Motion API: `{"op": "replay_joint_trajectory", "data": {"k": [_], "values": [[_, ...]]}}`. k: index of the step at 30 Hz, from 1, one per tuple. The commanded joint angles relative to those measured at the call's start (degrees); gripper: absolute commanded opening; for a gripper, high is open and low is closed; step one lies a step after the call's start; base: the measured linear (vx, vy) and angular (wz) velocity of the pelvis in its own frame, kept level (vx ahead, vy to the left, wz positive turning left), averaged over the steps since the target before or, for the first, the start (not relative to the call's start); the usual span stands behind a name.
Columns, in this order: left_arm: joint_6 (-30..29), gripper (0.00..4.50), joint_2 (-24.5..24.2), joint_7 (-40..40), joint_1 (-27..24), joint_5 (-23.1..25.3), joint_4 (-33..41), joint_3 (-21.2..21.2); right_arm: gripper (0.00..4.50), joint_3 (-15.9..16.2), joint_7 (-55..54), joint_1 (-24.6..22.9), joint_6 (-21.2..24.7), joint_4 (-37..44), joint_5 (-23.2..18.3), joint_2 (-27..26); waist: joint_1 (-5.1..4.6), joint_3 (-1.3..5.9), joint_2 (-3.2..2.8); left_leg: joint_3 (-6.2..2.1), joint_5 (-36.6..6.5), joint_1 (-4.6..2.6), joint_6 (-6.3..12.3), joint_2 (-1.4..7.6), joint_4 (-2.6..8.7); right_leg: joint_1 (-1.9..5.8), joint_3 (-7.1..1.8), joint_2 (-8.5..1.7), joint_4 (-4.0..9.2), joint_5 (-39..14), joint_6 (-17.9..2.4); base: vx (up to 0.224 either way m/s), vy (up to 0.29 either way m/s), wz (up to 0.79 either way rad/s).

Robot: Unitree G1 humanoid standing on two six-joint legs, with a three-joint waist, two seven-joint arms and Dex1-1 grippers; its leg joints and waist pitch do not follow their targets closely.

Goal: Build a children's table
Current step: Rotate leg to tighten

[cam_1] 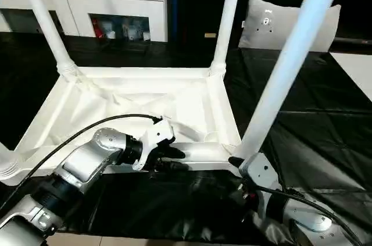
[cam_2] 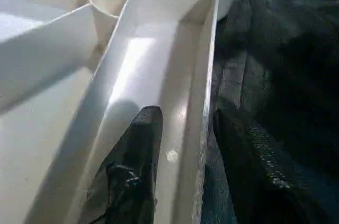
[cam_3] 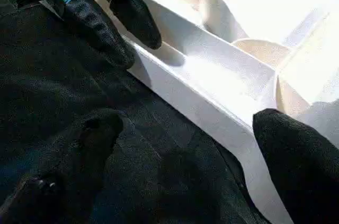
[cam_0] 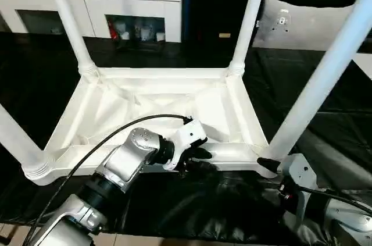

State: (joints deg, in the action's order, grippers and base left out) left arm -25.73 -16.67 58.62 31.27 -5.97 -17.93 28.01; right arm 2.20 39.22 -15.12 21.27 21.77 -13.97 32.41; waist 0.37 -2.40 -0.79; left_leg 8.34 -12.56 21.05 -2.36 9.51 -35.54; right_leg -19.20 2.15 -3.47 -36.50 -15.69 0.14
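The children's table (cam_0: 157,106) lies upside down on a black sheet (cam_0: 192,205), ribbed underside up, with all four legs standing in the corner sockets. Nearest the robot, the left gripper (cam_0: 195,159) straddles the table's near rim (cam_0: 232,154): in the left wrist view one black finger (cam_2: 132,171) sits inside the channel along that rim and the other lies outside on the black sheet, so the jaws stand part-way apart around the wall; whether they pinch it or merely bracket it cannot be told. At the near right corner, the right gripper (cam_3: 185,155) is spread wide and holds nothing, its fingers on either side of the rim just beside the socket where the near right leg (cam_0: 325,77) rises. The near left leg (cam_0: 14,141) stands at the near left corner, and the two far legs (cam_0: 67,19) (cam_0: 250,19) stand at the far corners. Beyond the table are a white cabinet (cam_0: 87,7) and a grey-white cushion (cam_0: 302,25). With the legs apparently seated, the step in hand looks like securing a hold on the near rim, probably to tip the table upright. To do it well, the left jaws should close squarely on the wall rather than its lip, and the right should take a firm grip close to the corner, so that both arms share the load and the thin plastic does not twist.
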Motion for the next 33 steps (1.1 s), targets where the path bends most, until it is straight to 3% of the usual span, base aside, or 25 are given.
{"op": "replay_joint_trajectory", "data": {"k": [1,7,12,13,14,17,19,21,26,30,33], "values": [[1.37,1.47,0.09,0.29,0.92,1.21,-1.50,0.99,4.50,-1.07,-0.47,-0.03,-0.66,-0.14,0.49,0.73,0.17,2.18,0.26,-1.13,-8.42,-0.39,4.02,3.79,4.95,1.52,-2.74,-4.97,5.07,-0.41,-15.20,0.000,0.000,0.00],[3.89,1.11,0.36,0.06,1.93,2.41,-4.13,0.74,4.50,-0.77,-0.83,-0.23,-0.67,0.42,0.73,0.66,0.17,2.16,0.32,-1.11,-8.16,-0.26,4.36,3.75,4.99,1.51,-2.76,-5.07,5.17,0.01,-14.97,0.000,0.000,0.00],[5.90,0.78,0.20,1.25,1.58,1.83,-3.73,0.02,4.50,-0.48,-0.72,0.04,-1.06,0.38,1.01,0.47,0.14,1.97,0.40,-1.11,-9.86,-0.27,3.88,3.88,5.27,1.28,-2.78,-5.11,5.41,-3.06,-14.67,0.000,0.000,0.00],[5.85,0.74,-0.27,1.81,1.29,1.87,-3.26,0.15,4.50,-0.26,-0.64,0.34,-1.27,0.26,1.05,0.38,0.11,1.97,0.77,-1.05,-9.91,-0.25,3.92,3.88,5.27,1.26,-2.79,-5.12,5.49,-3.28,-14.57,0.000,0.000,0.00],[5.84,0.61,-0.54,2.06,1.15,1.95,-3.05,0.24,4.50,-0.12,-0.54,0.59,-1.35,0.10,1.03,0.36,0.20,1.96,0.53,-1.08,-9.92,-0.29,3.87,3.87,5.28,1.20,-2.80,-5.16,5.45,-3.78,-14.44,0.000,0.000,0.00],[5.98,0.35,-1.84,3.17,0.58,2.83,-2.33,1.02,4.50,0.40,-0.04,1.85,-1.71,-0.88,1.05,0.26,-0.02,2.00,0.89,-1.10,-8.92,-0.08,4.14,3.84,5.30,1.26,-2.76,-5.17,5.36,-2.99,-14.13,0.000,0.000,0.00],[6.07,0.28,-2.03,3.25,0.50,3.05,-2.30,1.15,4.50,0.47,0.03,2.04,-1.76,-1.03,1.07,0.21,-0.05,1.95,0.68,-1.09,-8.63,-0.13,4.24,3.94,5.32,1.16,-2.78,-5.22,5.34,-2.56,-14.23,0.000,0.000,0.00],[6.36,0.16,-2.84,2.65,0.13,3.84,-2.36,0.99,4.50,0.87,0.23,2.84,-2.29,-1.57,1.13,-0.10,-0.02,1.97,0.88,-1.04,-8.28,-0.14,4.33,3.94,5.30,1.20,-2.76,-5.18,5.28,-1.80,-14.41,0.000,0.000,0.00],[4.86,0.06,-6.32,2.33,-1.62,2.22,-0.27,-3.00,4.50,0.16,0.36,2.96,-3.19,-1.30,-0.05,-0.71,-0.21,2.03,0.35,-1.05,-7.22,-0.04,4.65,3.90,5.30,1.30,-2.72,-5.17,5.05,0.92,-14.84,0.000,0.000,0.00],[3.89,0.06,-9.38,2.24,-3.61,1.09,1.56,-5.93,4.50,-1.33,0.27,2.24,-4.04,-1.24,-0.74,-0.86,-1.06,2.22,0.38,-0.91,-6.31,0.25,5.22,3.65,5.20,1.54,-2.68,-4.98,4.94,3.08,-14.99,0.000,0.000,0.00],[3.08,0.06,-13.33,3.40,-6.87,-0.37,5.17,-8.72,4.50,-2.68,0.15,1.94,-4.41,-1.93,-1.08,-0.76,-1.05,2.31,0.36,-0.78,-5.17,0.15,5.56,3.65,5.12,1.45,-2.69,-4.82,4.75,4.90,-15.34,0.000,0.000,0.00]]}}
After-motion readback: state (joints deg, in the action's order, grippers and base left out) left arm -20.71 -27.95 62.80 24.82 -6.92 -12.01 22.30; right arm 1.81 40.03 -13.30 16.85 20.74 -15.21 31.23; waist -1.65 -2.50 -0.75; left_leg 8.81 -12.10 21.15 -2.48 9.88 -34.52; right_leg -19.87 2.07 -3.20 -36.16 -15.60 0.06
